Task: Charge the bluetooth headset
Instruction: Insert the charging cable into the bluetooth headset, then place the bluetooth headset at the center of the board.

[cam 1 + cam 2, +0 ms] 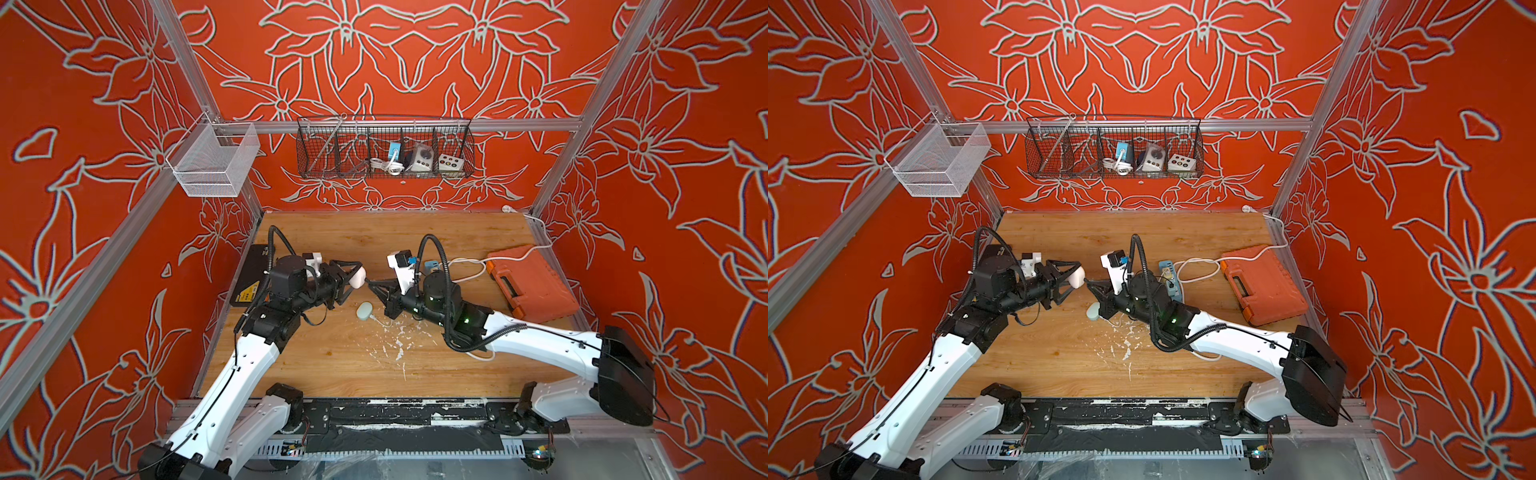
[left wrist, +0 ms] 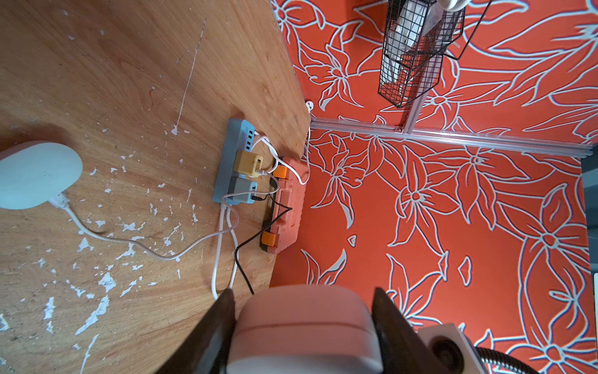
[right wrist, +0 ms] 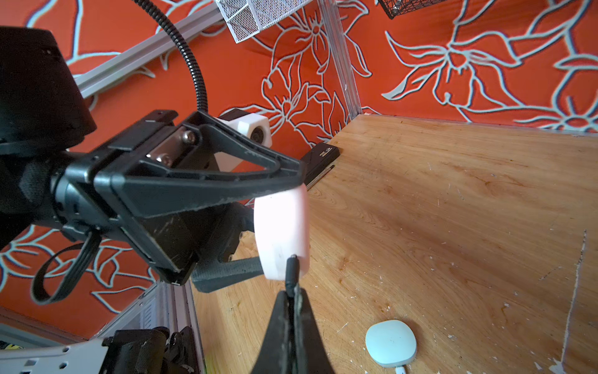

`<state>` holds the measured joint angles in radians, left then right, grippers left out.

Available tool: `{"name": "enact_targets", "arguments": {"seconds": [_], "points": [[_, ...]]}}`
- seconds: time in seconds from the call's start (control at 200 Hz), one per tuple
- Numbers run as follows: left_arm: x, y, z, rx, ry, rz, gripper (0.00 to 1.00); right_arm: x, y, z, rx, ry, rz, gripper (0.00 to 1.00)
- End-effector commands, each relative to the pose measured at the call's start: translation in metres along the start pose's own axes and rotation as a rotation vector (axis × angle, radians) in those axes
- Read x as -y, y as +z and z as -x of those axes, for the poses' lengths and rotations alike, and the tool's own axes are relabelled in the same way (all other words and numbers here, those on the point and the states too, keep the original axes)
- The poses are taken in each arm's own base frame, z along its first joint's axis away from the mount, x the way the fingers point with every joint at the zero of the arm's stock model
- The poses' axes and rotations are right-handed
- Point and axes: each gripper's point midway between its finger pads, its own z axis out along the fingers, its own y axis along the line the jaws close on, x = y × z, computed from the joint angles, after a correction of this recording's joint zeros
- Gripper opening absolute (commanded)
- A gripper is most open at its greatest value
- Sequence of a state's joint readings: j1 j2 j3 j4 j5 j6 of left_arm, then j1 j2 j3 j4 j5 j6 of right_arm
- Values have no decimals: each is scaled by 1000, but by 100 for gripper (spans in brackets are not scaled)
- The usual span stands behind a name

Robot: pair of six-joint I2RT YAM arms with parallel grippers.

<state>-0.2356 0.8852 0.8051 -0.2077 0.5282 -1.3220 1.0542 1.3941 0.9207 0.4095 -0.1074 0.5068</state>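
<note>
Clamping a pale pink rounded plastic earbud case by its sides, the left gripper holds it clear of the wooden tabletop. One end faces the other arm, likely to present the charging port.

The right gripper is pinched tight on a thin black cable plug, gripped just behind the tip, probably for stiffness during insertion. The plug tip meets the case's edge. The port itself is not visible, so whether the plug is seated or merely touching: cannot tell.

Below, a mint-green rounded case lies on the table with a white cable already in it, apart from the held case.

Farther out, a blue-grey power strip carries a grey adapter feeding a black lead. The lead's run to the right gripper is cut off behind the left fingers. In both top views the plug is too small to make out.
</note>
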Motion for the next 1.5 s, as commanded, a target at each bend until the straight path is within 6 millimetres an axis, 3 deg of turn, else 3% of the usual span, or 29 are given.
{"name": "enact_targets", "arguments": {"seconds": [0.0,0.3,0.415,0.635,0.816,0.906,1.076,1.201,1.311,1.491], "points": [[12,-6,-32,-144,29,-21,11,-15,1,8,18,-13,52,0],[-19,-10,-7,-29,26,116,14,0,-27,-2,8,-10,-23,30],[-34,-11,-5,-12,21,164,16,6,-44,-1,13,-22,-63,35],[-62,-15,4,38,31,254,17,18,-78,-3,28,-30,-125,38],[-58,-11,36,107,16,256,17,25,-95,-14,24,-8,-145,38],[-46,-11,55,151,29,238,17,31,-104,-20,25,1,-169,38],[-49,1,85,179,9,277,17,40,-123,-27,33,11,-209,38],[-51,6,85,148,-13,274,16,48,-135,-28,48,16,-244,38],[-61,3,73,115,-38,287,17,53,-142,-32,54,21,-269,39],[-109,-10,47,70,-97,388,17,58,-145,-36,53,34,-284,39]]}}
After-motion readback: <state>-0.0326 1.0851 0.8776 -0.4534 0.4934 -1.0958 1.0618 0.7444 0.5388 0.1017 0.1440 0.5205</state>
